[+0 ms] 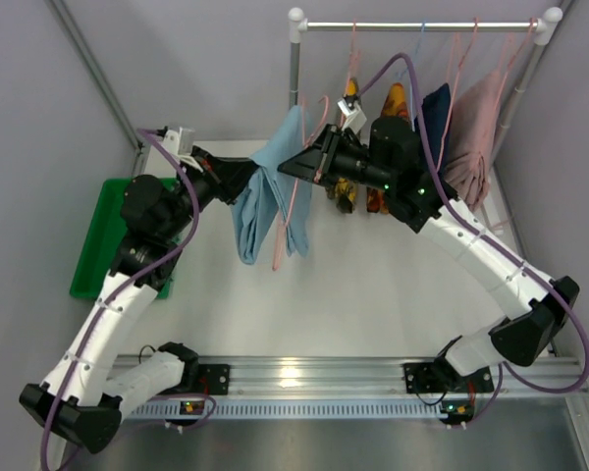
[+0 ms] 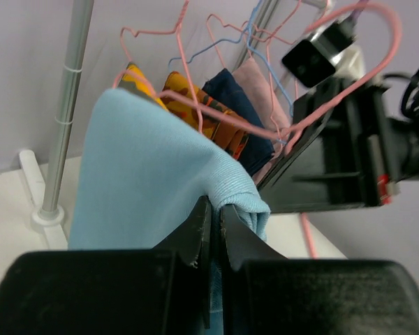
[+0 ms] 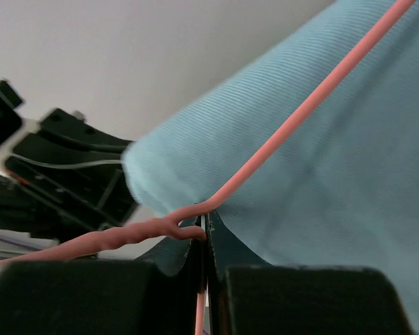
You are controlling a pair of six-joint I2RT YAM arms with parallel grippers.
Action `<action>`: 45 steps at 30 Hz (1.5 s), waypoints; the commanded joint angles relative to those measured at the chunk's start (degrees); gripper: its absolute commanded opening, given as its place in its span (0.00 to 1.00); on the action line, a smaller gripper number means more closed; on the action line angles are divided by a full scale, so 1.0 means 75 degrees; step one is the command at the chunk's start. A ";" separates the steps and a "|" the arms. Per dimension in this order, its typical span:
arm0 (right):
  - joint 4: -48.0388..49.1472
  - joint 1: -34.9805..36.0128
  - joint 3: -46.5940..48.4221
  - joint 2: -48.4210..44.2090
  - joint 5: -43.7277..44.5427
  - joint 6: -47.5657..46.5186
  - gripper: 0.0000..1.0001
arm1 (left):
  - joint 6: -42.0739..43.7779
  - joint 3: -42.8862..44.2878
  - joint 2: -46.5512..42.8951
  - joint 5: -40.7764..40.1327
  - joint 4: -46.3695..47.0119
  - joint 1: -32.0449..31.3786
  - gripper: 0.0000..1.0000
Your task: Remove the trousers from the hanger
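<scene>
1. Now our left fingers (image 2: 195,234) are pinched shut on the fold of the light blue trousers (image 2: 140,174), which drape over the pink hanger (image 3: 293,125) between the arms, above the surface (image 1: 373,304)
2. Our right fingers (image 3: 227,248) are clamped tight on the hanger's twisted neck
3. We should brace the hanger and draw the cloth sideways off its bar, slowly, so nothing snags
4. We can read no brand, label or writing

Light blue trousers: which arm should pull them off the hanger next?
Left: the left gripper is shut on a fold of the light blue trousers, so it can probably draw them away. The right gripper is clamped on the pink hanger, better used holding that steady.
</scene>
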 commanded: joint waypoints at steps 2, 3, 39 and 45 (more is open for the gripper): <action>0.0779 -0.0113 -0.0323 -0.0254 -0.0125 -0.0760 0.00 | -0.0450 0.1194 -0.0033 0.0246 0.1015 0.0021 0.00; 0.0779 -0.0102 -0.0370 -0.0218 -0.0102 -0.0772 0.00 | -0.0590 0.1311 0.0002 0.0269 0.1038 0.0032 0.00; 0.0439 -0.0160 -0.0910 0.0134 -0.0324 -0.2237 0.00 | 0.5007 0.4151 -0.0697 -0.6197 -0.0428 0.0185 0.00; 0.0415 -0.0137 -0.0945 0.0122 -0.0395 -0.2319 0.00 | 0.6323 0.1947 -0.1834 -0.6879 0.0487 0.0887 0.00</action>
